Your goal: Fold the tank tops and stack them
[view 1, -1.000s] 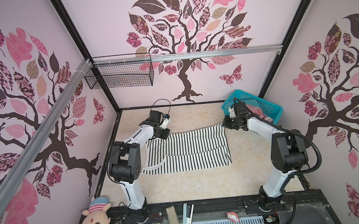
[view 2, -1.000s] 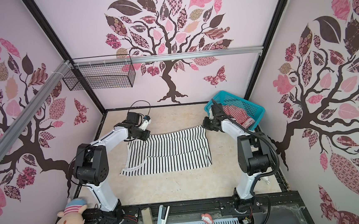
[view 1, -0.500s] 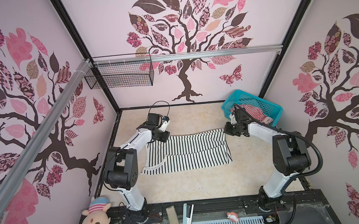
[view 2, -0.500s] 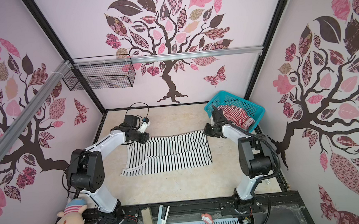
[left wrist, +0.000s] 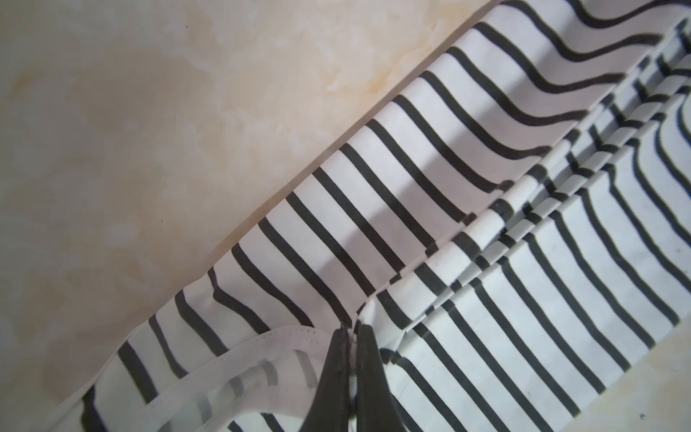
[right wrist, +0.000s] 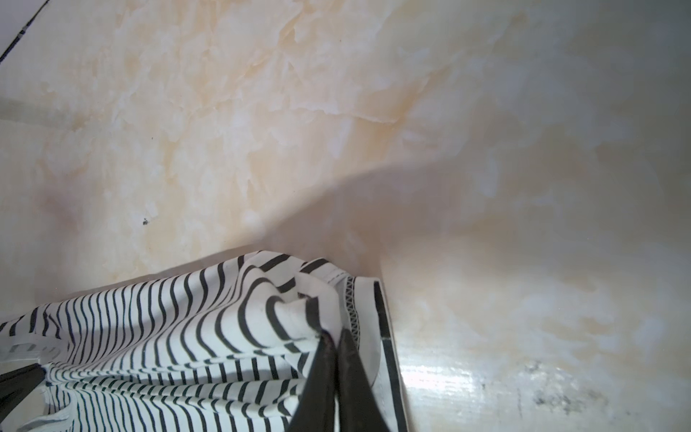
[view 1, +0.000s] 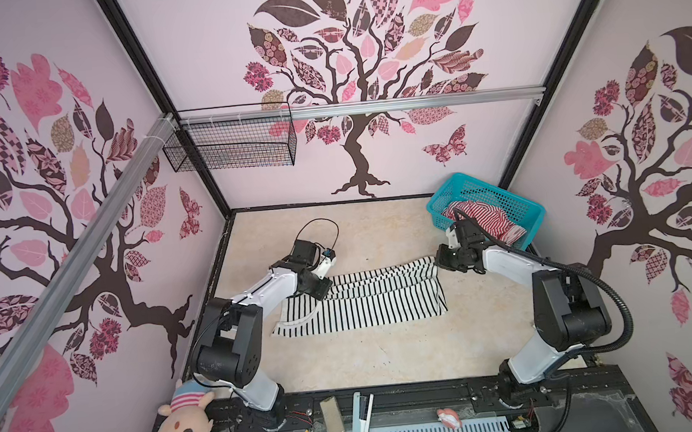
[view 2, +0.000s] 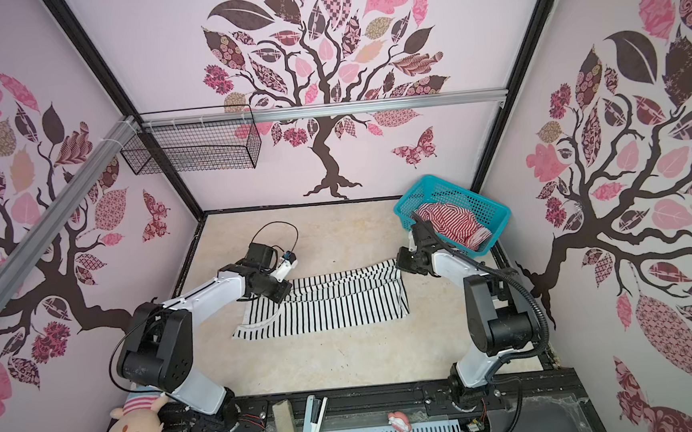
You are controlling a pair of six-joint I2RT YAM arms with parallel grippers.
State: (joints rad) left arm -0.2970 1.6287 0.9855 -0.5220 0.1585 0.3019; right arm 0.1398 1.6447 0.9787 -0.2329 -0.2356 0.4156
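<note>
- We see the black-and-white tank top (view 1: pixel 367 307), a soft striped knit, lying on the marbled beige surface (view 1: pixel 358 233), its far edge gathered into long pleats.
- The left tool (left wrist: pixel 351 331) is closed, pinching fabric beside the pale armhole trim (left wrist: pixel 239 355).
- The right tool (right wrist: pixel 332 336) is closed on a stitched corner of the same top.
- The red-and-white tank top (view 1: pixel 486 222) sits crumpled, seemingly in one heap, inside the teal mesh basket (view 1: pixel 501 195).

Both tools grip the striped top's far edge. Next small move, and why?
Probably draw both together toward the near edge. The left tool and right tool are each shut on the far edge of the black-and-white tank top, lifted and rippled, while its near half lies flat, not yet folded over.
</note>
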